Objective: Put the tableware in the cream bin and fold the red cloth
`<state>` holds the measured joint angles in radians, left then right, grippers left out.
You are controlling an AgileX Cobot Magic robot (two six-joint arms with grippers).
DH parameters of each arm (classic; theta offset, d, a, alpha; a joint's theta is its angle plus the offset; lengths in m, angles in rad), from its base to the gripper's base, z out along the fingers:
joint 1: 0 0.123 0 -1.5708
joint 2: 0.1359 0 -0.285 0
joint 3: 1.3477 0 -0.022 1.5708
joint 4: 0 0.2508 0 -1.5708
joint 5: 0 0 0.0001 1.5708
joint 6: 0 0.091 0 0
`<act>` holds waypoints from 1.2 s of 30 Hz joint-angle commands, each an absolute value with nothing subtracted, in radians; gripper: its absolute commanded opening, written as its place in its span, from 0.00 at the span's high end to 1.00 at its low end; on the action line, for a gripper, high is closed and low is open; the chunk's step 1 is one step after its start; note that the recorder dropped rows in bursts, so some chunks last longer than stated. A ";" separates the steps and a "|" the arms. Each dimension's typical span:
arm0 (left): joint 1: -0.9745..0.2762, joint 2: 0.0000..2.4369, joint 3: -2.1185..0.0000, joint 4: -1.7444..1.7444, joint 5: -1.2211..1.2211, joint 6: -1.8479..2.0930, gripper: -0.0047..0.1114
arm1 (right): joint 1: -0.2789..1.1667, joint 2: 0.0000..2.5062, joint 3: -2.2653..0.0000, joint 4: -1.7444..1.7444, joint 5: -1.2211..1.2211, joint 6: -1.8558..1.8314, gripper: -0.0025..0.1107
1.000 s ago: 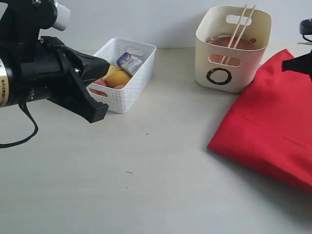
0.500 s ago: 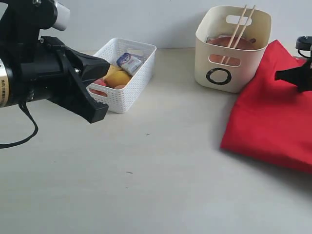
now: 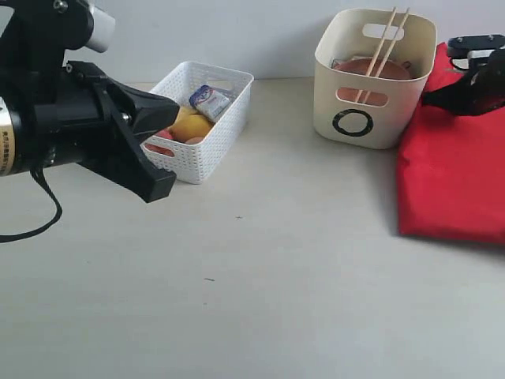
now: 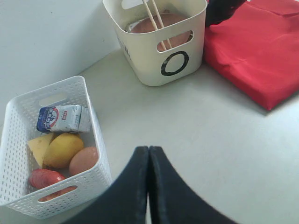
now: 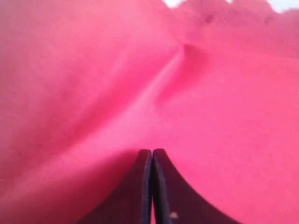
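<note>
A pale beige tabletop (image 3: pixel 260 300) fills the scene, matte and smooth; a few tiny dark specks (image 3: pixel 208 279) mark it; a plain white wall (image 3: pixel 237 31) rises behind; light is soft, shadows faint.

Bright even light, soft shadows, wrist close-up blurred

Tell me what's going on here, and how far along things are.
The right gripper, its fingers shut, pinches the red cloth, which lies doubled over on the table beside the cream bin. The bin already holds the chopsticks and the brown plate; what else is inside cannot be made out. The left gripper hangs shut and empty above the table near the white basket of food.
</note>
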<state>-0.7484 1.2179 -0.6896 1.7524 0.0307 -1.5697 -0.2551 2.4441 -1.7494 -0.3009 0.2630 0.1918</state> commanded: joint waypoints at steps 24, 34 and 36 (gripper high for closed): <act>-0.748 1.212 -0.678 1.744 0.018 -1.576 0.95 | -0.284 2.439 -2.005 0.115 0.554 -0.157 0.98; -0.748 1.212 -0.678 1.744 0.020 -1.576 0.95 | -0.347 2.580 -2.005 0.149 0.661 -0.204 0.98; -0.748 1.212 -0.678 1.744 0.020 -1.576 0.95 | -0.330 2.597 -2.013 0.189 0.627 -0.271 0.98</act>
